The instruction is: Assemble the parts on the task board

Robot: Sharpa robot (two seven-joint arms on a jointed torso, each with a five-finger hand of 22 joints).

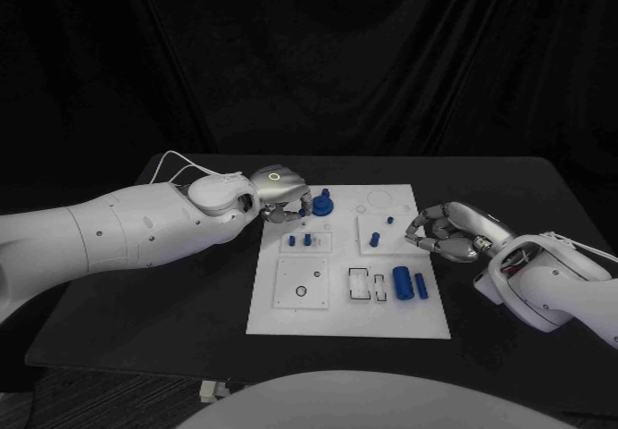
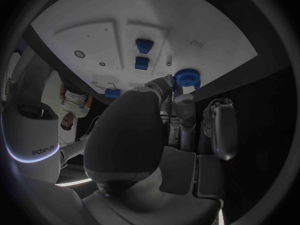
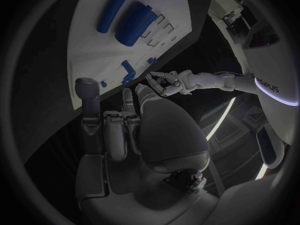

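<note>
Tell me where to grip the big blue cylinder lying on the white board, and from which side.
Take the big blue cylinder across its round middle, coming straight down from above. It lies flat on the white task board, long axis running away from the robot, with a thin blue rod close on its right, so the fingers probably fit best just over its curved flanks. The right hand is nearer.

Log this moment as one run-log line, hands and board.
left hand: at blue gear, far edge of task board, hold unclear | right hand: curled, holds nothing, at board's right edge | blue cylinders: lying on board
</note>
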